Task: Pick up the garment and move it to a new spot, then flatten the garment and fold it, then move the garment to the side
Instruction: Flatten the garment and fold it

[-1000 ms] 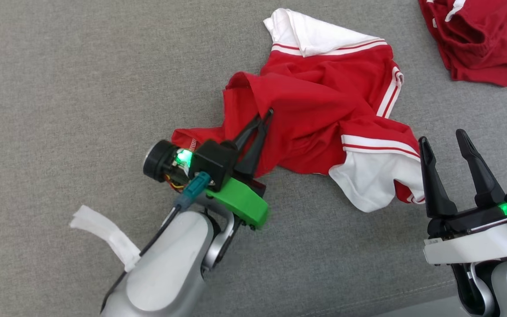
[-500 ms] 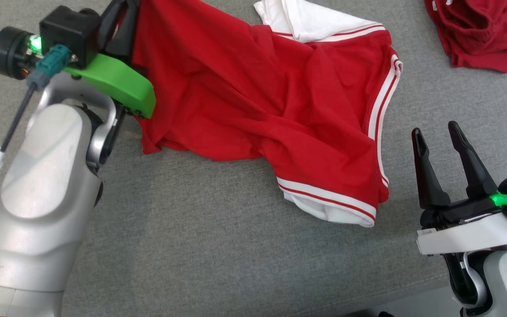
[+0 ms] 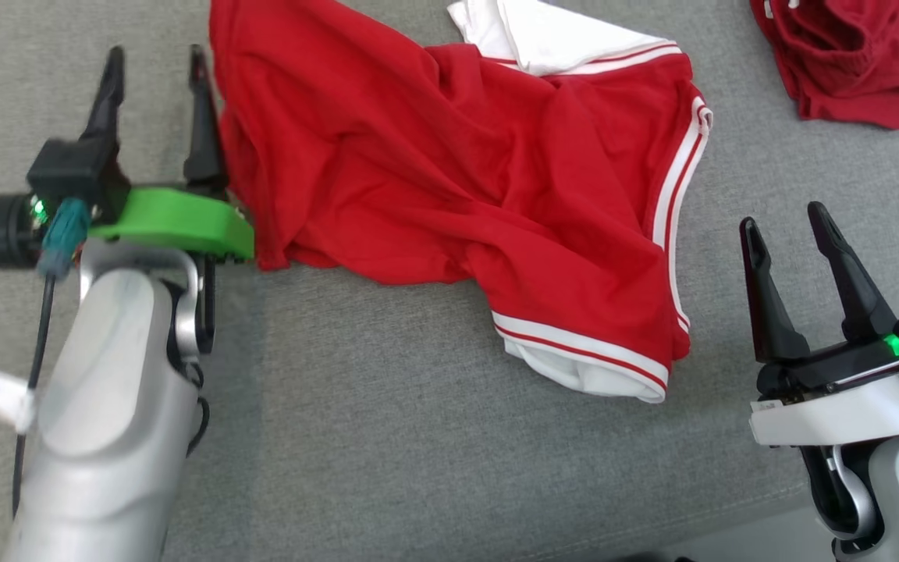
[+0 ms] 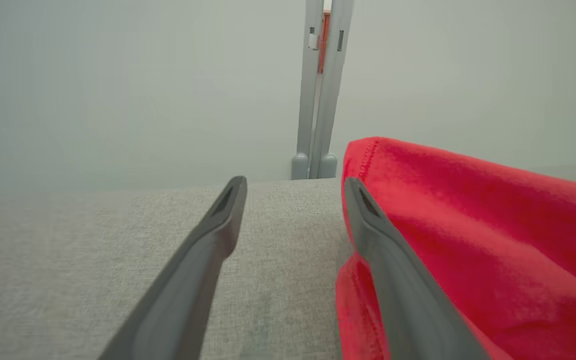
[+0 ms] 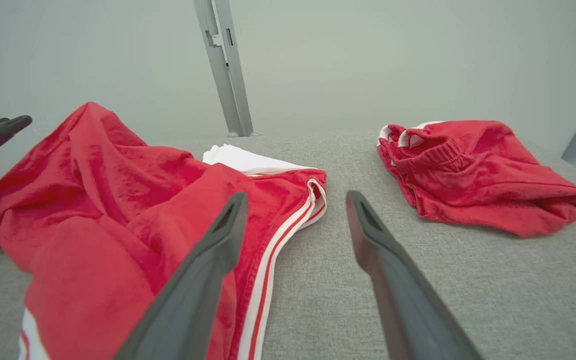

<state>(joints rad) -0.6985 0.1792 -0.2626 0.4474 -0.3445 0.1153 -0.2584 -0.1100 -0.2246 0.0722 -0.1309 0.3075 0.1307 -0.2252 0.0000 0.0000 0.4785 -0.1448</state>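
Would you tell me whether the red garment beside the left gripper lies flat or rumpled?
Rumpled: the red garment shows creases across its middle and a bunched edge.

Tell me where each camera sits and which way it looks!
Head view: on the head, looking down at the red garment; left end effector and right end effector show.
Left wrist view: on that wrist, looking along its open fingers, garment edge beside one.
Right wrist view: on that wrist, looking between its fingers at the garment and another red garment.
Shared: head and right wrist views show the left end effector.
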